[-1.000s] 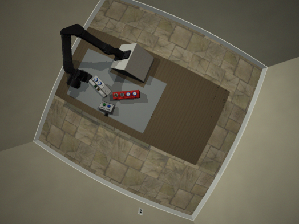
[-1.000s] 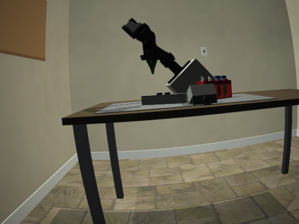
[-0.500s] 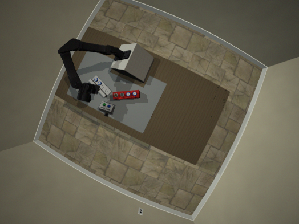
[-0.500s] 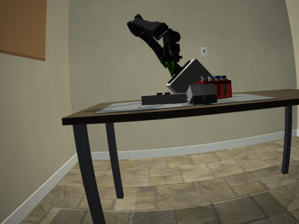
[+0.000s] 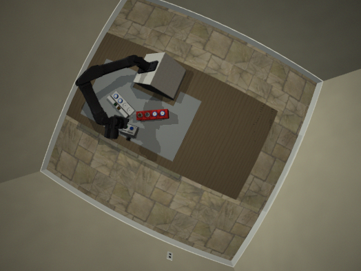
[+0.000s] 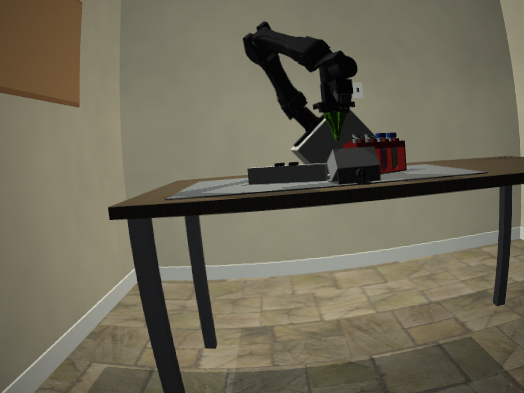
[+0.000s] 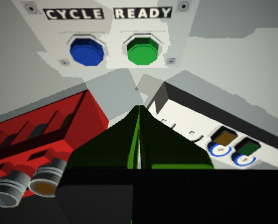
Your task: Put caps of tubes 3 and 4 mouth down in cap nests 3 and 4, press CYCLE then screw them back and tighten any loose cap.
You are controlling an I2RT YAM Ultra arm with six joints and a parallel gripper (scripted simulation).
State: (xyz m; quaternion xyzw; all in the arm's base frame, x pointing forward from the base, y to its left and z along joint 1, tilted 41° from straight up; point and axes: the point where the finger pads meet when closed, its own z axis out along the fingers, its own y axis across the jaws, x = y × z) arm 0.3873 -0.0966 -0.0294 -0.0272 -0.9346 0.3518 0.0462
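Brown worktop [image 5: 224, 147] carries grey mat [image 5: 179, 136]. Black arm [image 5: 90, 95] reaches over small desk [image 7: 50, 45] with keys. Red decapping station [image 5: 166, 112] near mat centre: two tubes uncapped, two with blue caps. White cap tray [image 5: 111, 102] beside it holds two blue-ringed caps [image 7: 218, 149] in nests. Green fingers pressed fully together, gripping nothing, touching nothing, hanging above mat just short of desk. Blue CYCLE key [image 7: 86, 51] and green READY key [image 7: 142, 50] lie ahead of fingertips.
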